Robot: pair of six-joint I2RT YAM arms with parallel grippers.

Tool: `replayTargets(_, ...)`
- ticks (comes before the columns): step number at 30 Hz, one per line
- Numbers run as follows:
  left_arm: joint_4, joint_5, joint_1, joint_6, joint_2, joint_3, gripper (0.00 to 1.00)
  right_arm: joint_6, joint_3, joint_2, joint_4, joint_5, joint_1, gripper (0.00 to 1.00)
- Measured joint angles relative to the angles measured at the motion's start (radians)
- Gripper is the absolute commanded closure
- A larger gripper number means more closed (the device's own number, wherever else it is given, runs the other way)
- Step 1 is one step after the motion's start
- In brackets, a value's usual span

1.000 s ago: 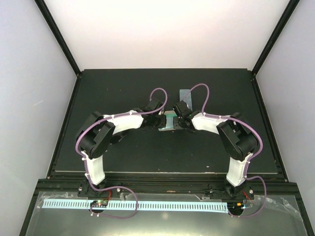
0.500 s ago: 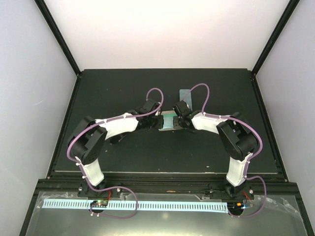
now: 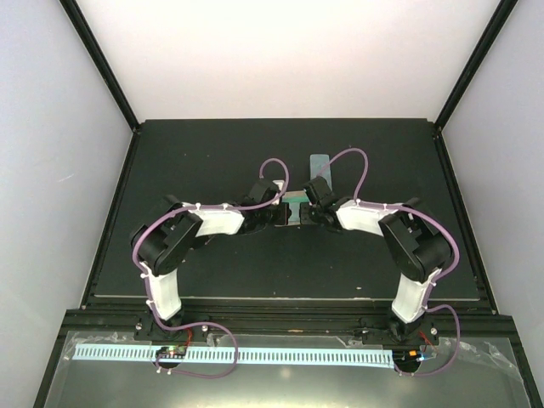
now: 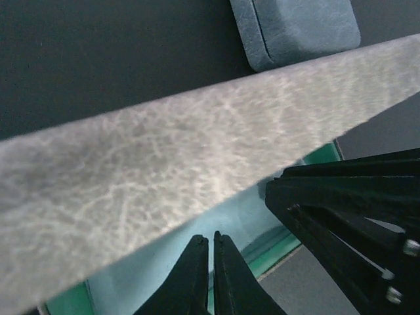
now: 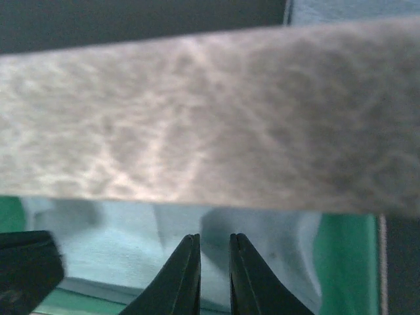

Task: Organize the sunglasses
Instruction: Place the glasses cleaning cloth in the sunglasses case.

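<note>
Dark sunglasses show in part on the table under the left forearm; the blue cloth [image 4: 157,275] is in the open case [image 4: 164,157]; left gripper [image 4: 211,237] shut; right gripper [image 5: 214,237] nearly shut, hold unclear; sunglasses are probably light and easy to snap; pinch the frame, not the lenses.

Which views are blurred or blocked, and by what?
Left wrist: the beige case lid crosses the frame close up, blurred; the blue-grey case behind it is sharper. Right wrist: the same lid fills the upper half, out of focus. Top external: sharp, evenly lit, no glare on the dark table.
</note>
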Motion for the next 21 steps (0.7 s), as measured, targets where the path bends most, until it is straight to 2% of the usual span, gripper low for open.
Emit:
replayTargets(9, 0.139, -0.061, -0.004, -0.026, 0.031, -0.066, 0.95, 0.0, -0.031, 0.003, 0.149, -0.092, 0.0, 0.87)
replayTargets(21, 0.169, -0.169, -0.005, -0.089, 0.063, -0.067, 0.96, 0.021, -0.045, 0.054, 0.267, -0.101, 0.0, 0.88)
